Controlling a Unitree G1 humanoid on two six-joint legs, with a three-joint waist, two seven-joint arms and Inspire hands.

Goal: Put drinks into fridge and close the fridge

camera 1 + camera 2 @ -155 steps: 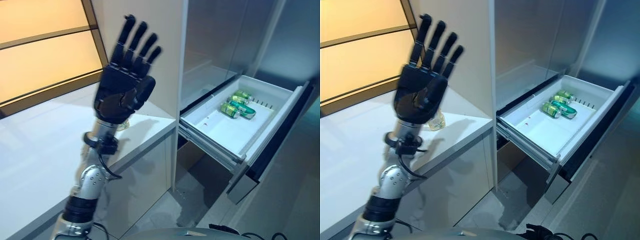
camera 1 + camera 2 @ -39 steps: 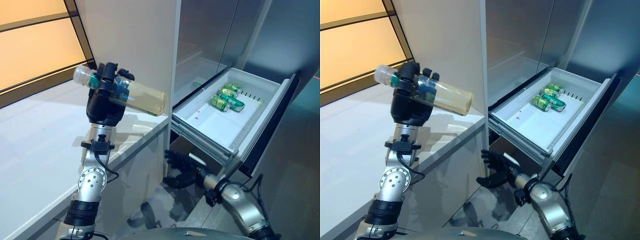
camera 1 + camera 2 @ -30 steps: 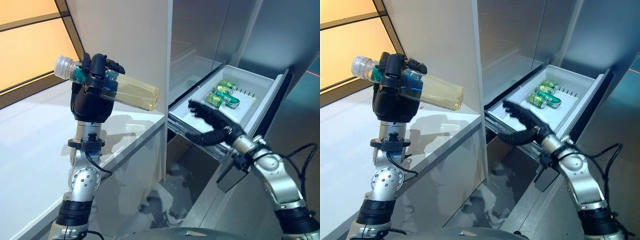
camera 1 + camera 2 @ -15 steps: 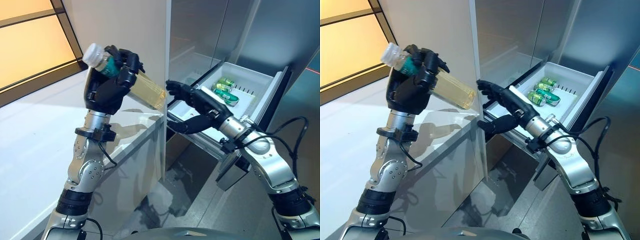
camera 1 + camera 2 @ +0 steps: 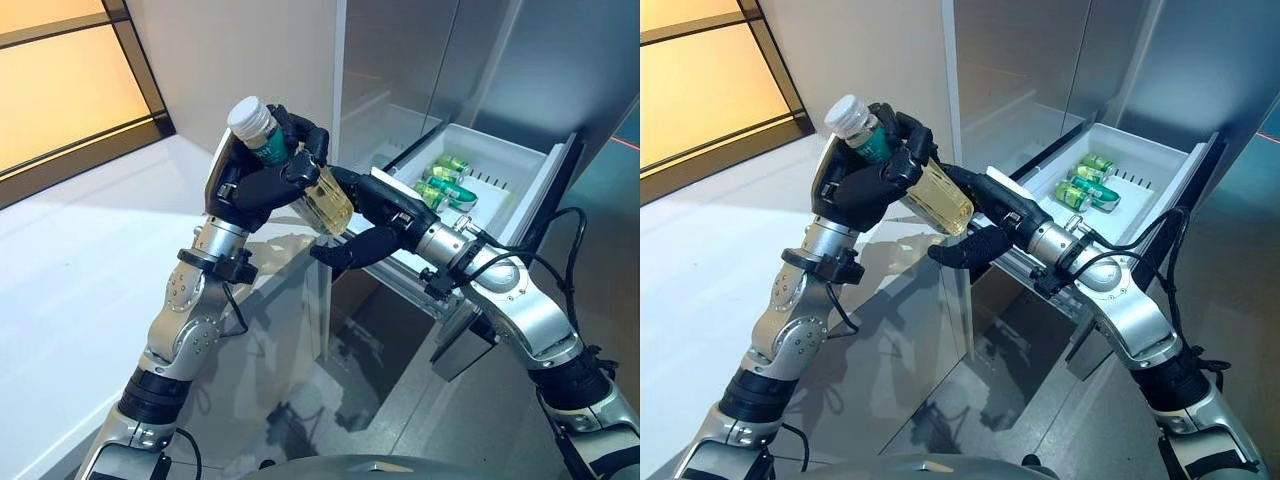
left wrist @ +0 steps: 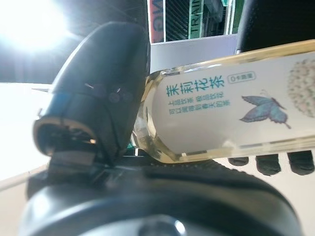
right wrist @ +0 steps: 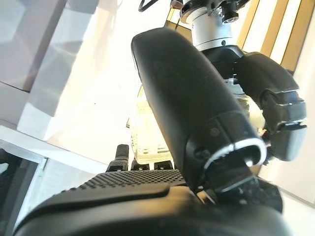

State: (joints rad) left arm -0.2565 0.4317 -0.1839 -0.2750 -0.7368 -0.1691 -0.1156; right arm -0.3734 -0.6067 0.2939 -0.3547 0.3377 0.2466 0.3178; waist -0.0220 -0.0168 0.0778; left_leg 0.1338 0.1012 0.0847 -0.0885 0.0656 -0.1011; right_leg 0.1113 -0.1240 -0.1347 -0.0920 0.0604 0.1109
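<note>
My left hand (image 5: 245,185) is shut on a clear bottle (image 5: 318,198) of pale yellow drink with a white cap, held tilted above the counter's right edge, base down toward the right. The bottle also shows in the left wrist view (image 6: 236,115). My right hand (image 5: 388,212) is open at the bottle's base, fingers straight along it and thumb spread below; whether it touches the bottle I cannot tell. In the right wrist view the bottle's base (image 7: 147,140) sits just past the thumb. Green cans (image 5: 443,186) lie at the back of the open white fridge drawer (image 5: 520,205).
A white counter (image 5: 90,250) runs along the left, ending at a tall pale cabinet panel (image 5: 335,90) next to the fridge. The pulled-out drawer juts over the grey floor (image 5: 400,400). An amber window (image 5: 60,90) stands behind the counter.
My left hand has swung the bottle right and tipped its base lower. My right hand has risen from low by my body and moved left to the bottle's base.
</note>
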